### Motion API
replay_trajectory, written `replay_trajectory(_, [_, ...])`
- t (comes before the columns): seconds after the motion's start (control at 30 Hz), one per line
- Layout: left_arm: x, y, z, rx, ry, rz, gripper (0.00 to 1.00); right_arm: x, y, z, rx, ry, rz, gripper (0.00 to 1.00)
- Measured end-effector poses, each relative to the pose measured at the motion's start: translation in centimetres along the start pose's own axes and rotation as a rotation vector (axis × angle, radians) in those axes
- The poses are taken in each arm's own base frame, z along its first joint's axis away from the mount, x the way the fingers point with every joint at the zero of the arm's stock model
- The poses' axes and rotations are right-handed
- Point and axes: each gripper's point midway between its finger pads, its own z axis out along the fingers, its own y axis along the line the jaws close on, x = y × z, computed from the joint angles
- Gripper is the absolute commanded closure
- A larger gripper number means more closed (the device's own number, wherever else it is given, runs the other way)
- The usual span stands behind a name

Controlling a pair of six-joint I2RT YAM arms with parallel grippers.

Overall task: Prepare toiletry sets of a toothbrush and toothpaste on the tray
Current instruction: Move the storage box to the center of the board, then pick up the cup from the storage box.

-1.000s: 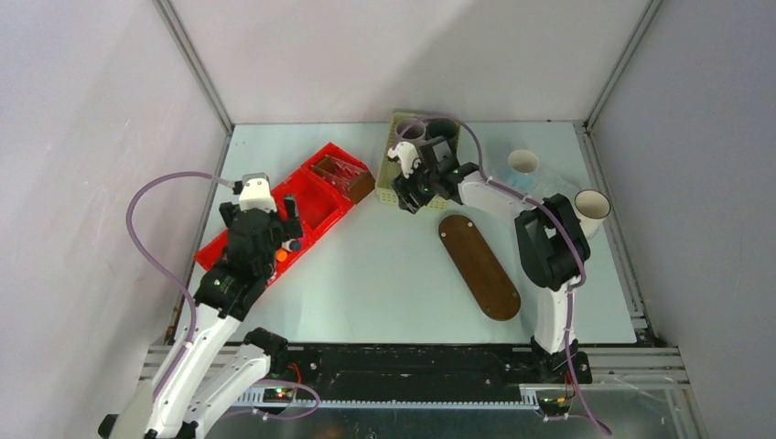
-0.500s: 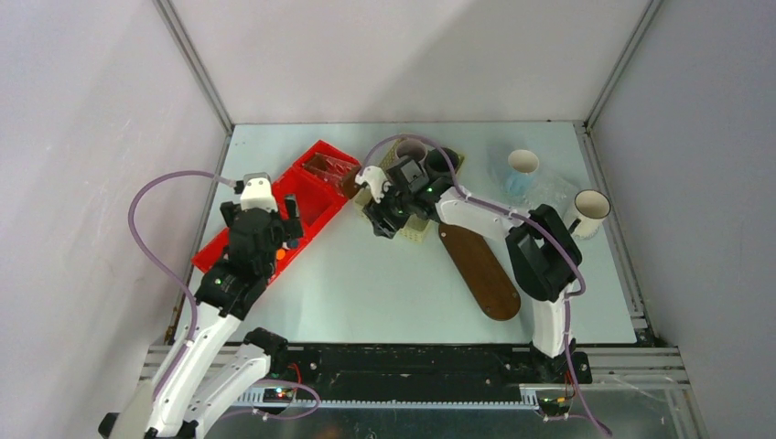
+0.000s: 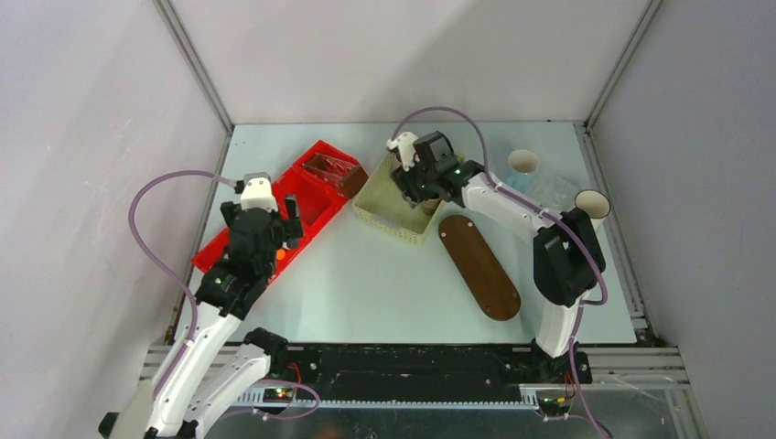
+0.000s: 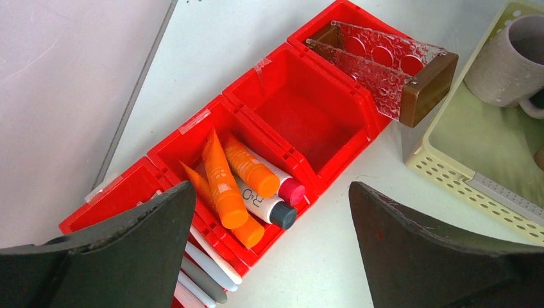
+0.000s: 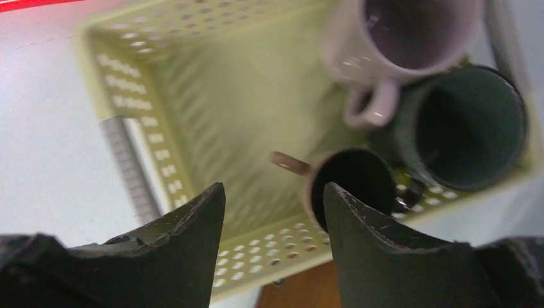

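The left pincer (image 4: 269, 192) gapes above tubes (image 4: 221, 186) in the bin (image 4: 301, 122); the right pincer (image 5: 272, 189), parted and empty, hangs over 3 mugs (image 5: 398, 32) in the basket (image 5: 154, 70).

Pale table (image 3: 384, 274): red bin (image 3: 316, 212) angled along the left edge, yellow mesh basket (image 3: 389, 222) just beside it mid-far edge, brown oval tray (image 3: 479, 265) right of centre. White cup (image 3: 523, 162) near the far right corner, second white cup (image 3: 592, 203) by the right edge.

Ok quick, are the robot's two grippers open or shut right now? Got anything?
Left gripper: open wide, holding nothing, over the red bin.
Right gripper: open, holding nothing, above the yellow mesh basket.
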Motion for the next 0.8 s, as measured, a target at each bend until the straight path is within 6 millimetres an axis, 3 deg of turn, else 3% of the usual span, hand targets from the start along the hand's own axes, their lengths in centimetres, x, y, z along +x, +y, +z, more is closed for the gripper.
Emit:
replay_trajectory(0.13, [0.1, -0.1, 0.1, 0.000, 0.004, 0.003, 0.04, 0.8, -3.9, -0.4, 0.104, 0.015, 0.104, 0.41])
replay_trajectory(0.23, [0.2, -0.1, 0.2, 0.001, 0.009, 0.006, 0.04, 1.4, -5.5, -0.4, 0.143, 0.024, 0.152, 0.43])
replay_trajectory(0.53, [0.2, -0.1, 0.2, 0.002, 0.010, 0.006, 0.04, 5.0, -4.4, 3.0, 0.086, 0.124, 0.156, 0.53])
replay_trajectory(0.67, [0.2, -0.1, 0.2, 0.003, 0.010, 0.005, 0.04, 6.2, -4.1, 4.0, 0.064, 0.159, 0.148, 0.69])
replay_trajectory(0.8, [0.2, -0.2, 0.2, 0.004, 0.010, 0.005, 0.04, 6.1, -4.2, 4.1, 0.057, 0.169, 0.127, 0.89])
